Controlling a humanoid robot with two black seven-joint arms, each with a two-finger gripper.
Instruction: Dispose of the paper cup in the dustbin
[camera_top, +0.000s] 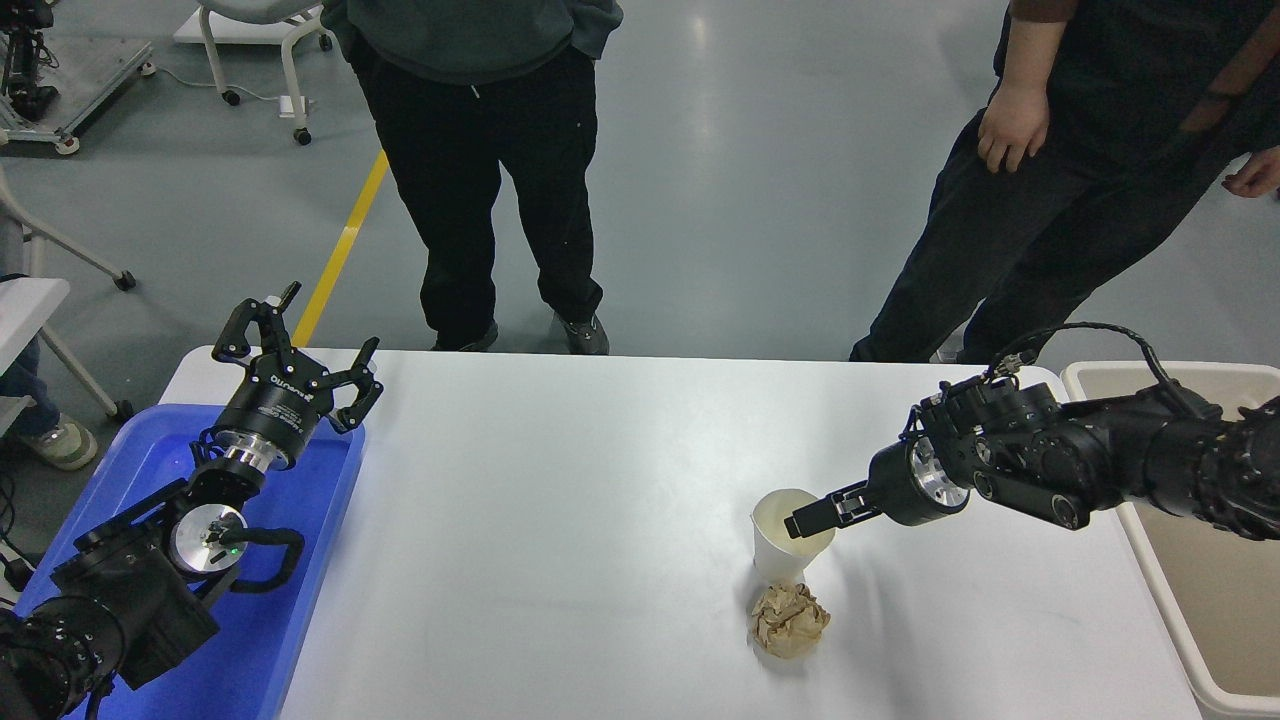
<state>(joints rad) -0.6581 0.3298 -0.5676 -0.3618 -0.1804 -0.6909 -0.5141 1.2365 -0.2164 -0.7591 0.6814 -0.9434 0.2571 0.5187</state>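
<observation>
Right gripper tips sit inside the mouth of the upright paper cup, fingers look pressed together, not clearly gripping the rim. Crumpled brown paper ball just nearer than it. Dustbin behind its arm, off the table's right end. Left gripper parked far left, spread wide over the blue tray.

Robotics lab: grey floor, yellow line, wheeled equipment cart.

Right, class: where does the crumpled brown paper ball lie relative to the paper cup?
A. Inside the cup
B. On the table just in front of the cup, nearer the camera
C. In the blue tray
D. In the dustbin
B: the paper ball sits on the table right below the paper cup in the head view.
</observation>
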